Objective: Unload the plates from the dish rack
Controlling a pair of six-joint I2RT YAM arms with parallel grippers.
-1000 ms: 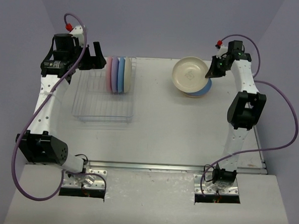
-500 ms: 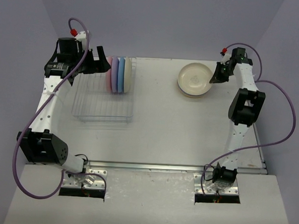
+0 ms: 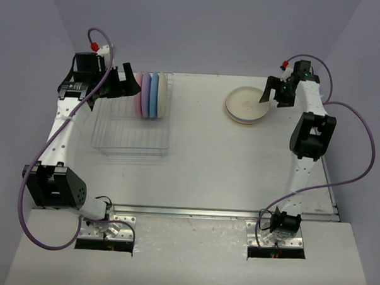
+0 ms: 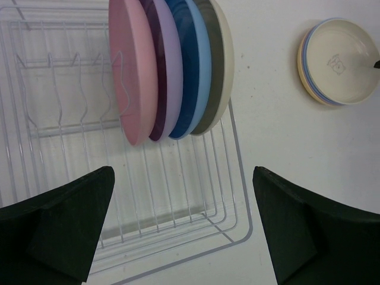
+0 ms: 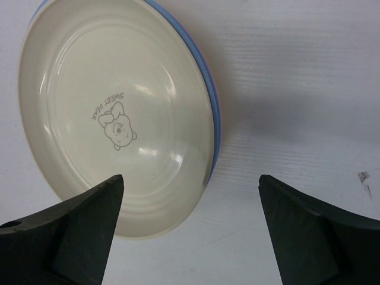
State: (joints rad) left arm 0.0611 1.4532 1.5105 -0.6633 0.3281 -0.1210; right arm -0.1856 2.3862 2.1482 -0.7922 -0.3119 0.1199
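The wire dish rack stands at the back left. Several plates stand on edge in it: pink, lavender, blue and cream. My left gripper hovers open over the rack, just left of the pink plate, holding nothing. At the back right, a cream plate with a bear print lies flat on top of a stack with blue and lavender rims showing below. My right gripper is open at that stack's right edge, touching nothing.
The left part of the rack holds only bare upright prongs. Purple cables loop beside both arms. The white table ends at a metal strip along the near edge.
My right gripper has opened and let go of the cream plate, which went from tilted to lying flat on the stack. My left gripper edged slightly toward the racked plates.
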